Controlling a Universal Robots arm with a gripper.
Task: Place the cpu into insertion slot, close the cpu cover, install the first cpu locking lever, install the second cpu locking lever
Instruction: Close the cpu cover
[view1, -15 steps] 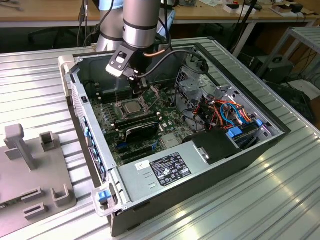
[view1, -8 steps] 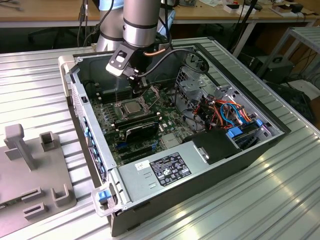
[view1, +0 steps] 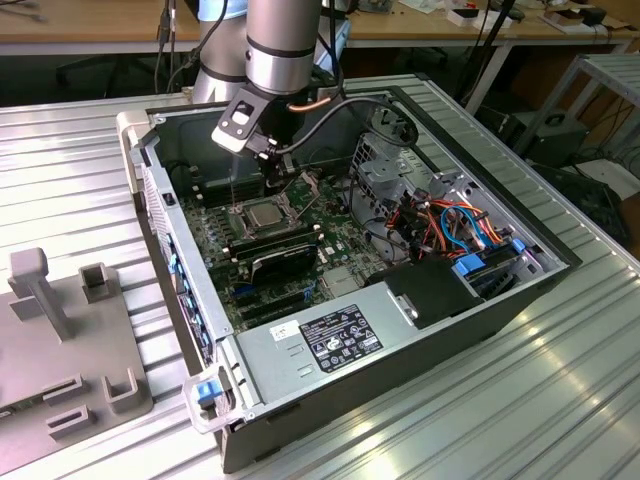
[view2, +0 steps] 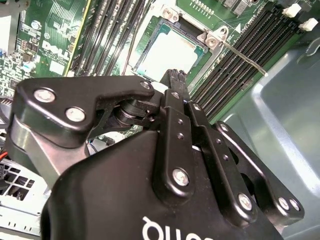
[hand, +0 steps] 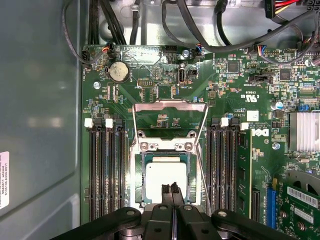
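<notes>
The cpu (hand: 165, 176) lies flat in the insertion slot (hand: 137, 167) on the green board, its silver top facing up; the second wrist view shows the cpu (view2: 172, 52) too. The cpu cover (hand: 170, 104) is swung open, lying back beyond the socket's hinge screws. A thin wire locking lever (view2: 243, 61) sticks out unlatched beside the socket. My gripper (hand: 171, 190) hovers over the cpu's near edge with its black fingers (view2: 174, 78) shut together and nothing between them. In the exterior view my gripper (view1: 274, 188) hangs just above the cpu (view1: 262, 212).
Black memory slots (hand: 106, 170) flank the socket on both sides. A graphics card (view1: 285, 258), a power supply (view1: 330, 335) and bundled coloured cables (view1: 455, 225) fill the case. The case wall (hand: 40, 125) stands close by. A grey fixture (view1: 60, 340) sits at the exterior view's left.
</notes>
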